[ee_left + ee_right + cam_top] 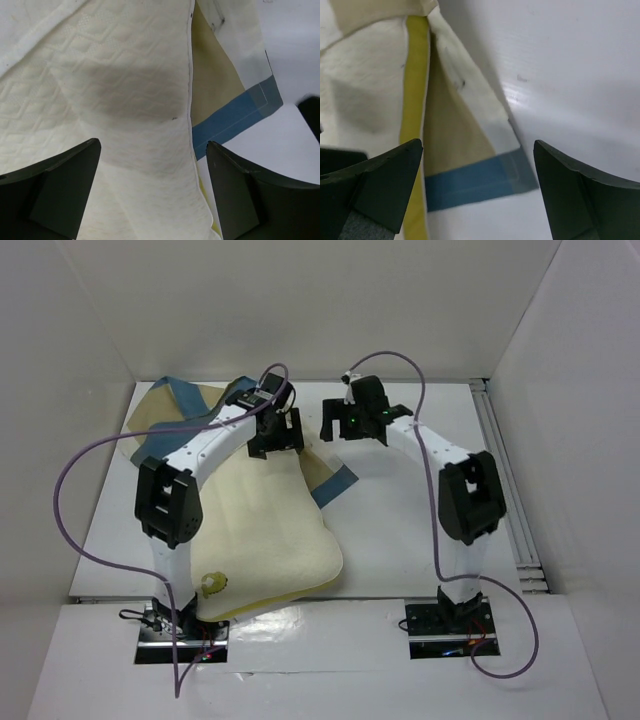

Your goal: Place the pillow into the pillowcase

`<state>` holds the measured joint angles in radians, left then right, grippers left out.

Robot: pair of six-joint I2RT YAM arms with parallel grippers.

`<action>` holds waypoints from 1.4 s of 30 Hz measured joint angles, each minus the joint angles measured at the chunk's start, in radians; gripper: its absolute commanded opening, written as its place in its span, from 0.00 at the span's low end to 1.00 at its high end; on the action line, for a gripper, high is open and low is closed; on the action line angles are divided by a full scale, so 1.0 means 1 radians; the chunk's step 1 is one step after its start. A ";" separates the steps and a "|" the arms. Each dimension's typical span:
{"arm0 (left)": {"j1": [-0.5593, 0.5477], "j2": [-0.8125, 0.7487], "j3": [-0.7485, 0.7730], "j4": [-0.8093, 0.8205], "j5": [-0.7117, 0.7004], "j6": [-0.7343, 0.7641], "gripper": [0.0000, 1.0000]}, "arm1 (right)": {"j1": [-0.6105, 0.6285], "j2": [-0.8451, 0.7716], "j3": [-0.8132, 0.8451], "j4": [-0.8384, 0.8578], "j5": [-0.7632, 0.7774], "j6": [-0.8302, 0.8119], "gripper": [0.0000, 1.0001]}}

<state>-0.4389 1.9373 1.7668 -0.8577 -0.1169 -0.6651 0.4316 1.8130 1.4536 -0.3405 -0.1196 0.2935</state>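
Note:
The cream quilted pillow lies on the left half of the table, its yellow logo near the front corner. The tan pillowcase lies under it, showing at the back left, with a blue-edged corner sticking out on the right. My left gripper hangs open over the pillow's far end, nothing between its fingers. My right gripper is open above the pillowcase corner, beside the pillow's yellow edge band, and holds nothing.
White walls close in the table at the back and both sides. A metal rail runs along the right edge. Purple cables loop from both arms. White tabletop shows to the right of the cloth.

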 measured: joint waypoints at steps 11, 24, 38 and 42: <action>-0.039 0.243 0.161 -0.064 -0.131 -0.067 0.40 | -0.032 0.439 0.285 0.075 -0.141 -0.192 0.99; 0.014 0.246 0.182 -0.092 -0.071 -0.075 0.00 | -0.024 0.649 0.494 0.185 -0.340 -0.267 0.00; 0.085 0.018 0.124 -0.138 -0.070 -0.159 0.00 | 0.092 0.029 -0.070 0.206 -0.339 -0.198 0.00; 0.084 -0.110 0.090 -0.147 -0.090 -0.181 0.00 | 0.153 -0.058 -0.147 0.198 -0.317 -0.193 0.00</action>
<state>-0.3546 1.8271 1.8565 -1.0046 -0.2070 -0.8463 0.5846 1.7546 1.3067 -0.1421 -0.4366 0.1005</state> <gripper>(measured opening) 0.045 0.008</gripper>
